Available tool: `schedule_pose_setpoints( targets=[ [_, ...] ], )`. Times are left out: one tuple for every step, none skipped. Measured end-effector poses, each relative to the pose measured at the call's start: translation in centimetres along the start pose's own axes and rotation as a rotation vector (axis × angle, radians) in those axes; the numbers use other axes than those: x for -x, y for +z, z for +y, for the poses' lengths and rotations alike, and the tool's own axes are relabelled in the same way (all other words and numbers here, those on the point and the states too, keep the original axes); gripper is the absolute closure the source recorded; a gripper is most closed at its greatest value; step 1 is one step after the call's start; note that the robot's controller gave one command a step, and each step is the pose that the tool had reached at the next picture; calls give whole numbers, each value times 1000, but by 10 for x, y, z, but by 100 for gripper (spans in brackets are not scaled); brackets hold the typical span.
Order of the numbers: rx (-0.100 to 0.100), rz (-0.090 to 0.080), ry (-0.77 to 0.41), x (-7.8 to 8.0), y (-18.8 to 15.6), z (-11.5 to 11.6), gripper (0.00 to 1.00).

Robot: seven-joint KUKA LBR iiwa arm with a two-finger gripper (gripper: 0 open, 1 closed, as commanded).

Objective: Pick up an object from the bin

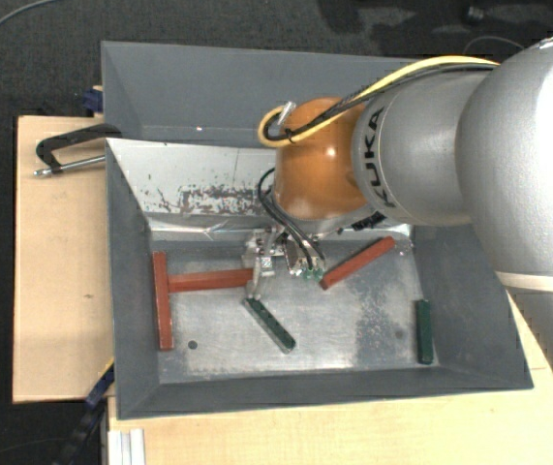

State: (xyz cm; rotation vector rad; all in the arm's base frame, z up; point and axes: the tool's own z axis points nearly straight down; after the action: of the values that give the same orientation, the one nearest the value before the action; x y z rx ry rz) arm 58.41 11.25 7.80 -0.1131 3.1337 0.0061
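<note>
Hand (282, 260) low beside red T-piece (203, 281).

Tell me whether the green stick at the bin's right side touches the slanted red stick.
Apart: the camera view shows bare bin floor between green stick and red stick.

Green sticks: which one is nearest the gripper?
The slanted green stick in the middle, just below the gripper; the other green stick lies far off by the right wall.
</note>
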Motion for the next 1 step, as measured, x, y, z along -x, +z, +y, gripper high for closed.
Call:
schedule_pose_setpoints(
  targets=[
    [-2, -1, -182, 10, -21, 9, 100]
  ],
)
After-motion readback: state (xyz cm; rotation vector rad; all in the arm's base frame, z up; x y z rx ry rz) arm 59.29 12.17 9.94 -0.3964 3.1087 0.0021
